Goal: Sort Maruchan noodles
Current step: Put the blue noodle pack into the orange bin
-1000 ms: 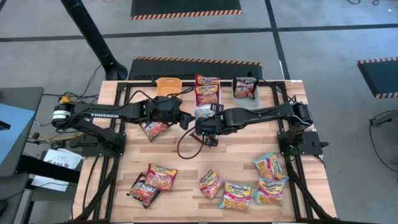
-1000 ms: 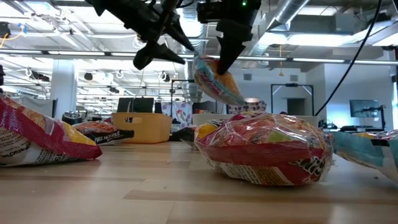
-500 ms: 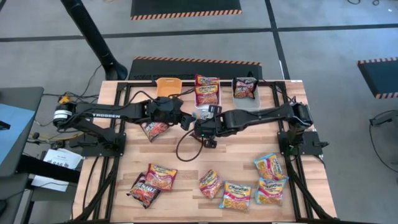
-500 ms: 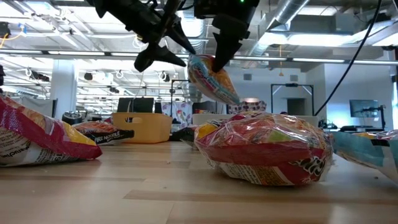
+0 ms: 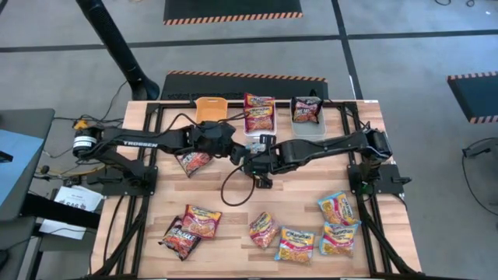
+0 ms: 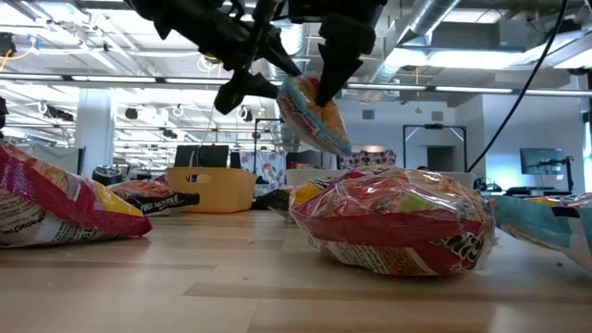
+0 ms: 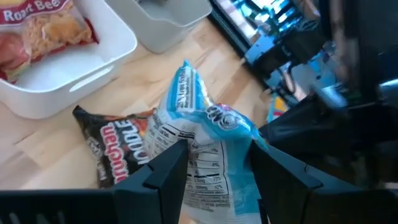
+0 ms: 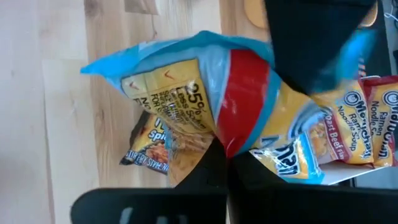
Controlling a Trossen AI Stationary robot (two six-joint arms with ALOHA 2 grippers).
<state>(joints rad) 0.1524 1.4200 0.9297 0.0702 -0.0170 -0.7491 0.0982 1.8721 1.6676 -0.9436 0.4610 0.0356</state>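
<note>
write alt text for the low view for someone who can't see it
The right tool holds a blue-and-yellow noodle packet in the air, with the left tool close beside it. More packets lie on the wooden table in front.

Held packet (image 8: 205,118) is yellow and blue with a red band; dark red-black packet (image 7: 115,152) lies on the pale wood bench (image 5: 233,202); orange bin (image 5: 210,107), white bin (image 7: 93,74)

Both arms raised mid-table, left gripper (image 5: 236,153) jaws spread; right gripper (image 5: 255,162) jaws clamped
</note>
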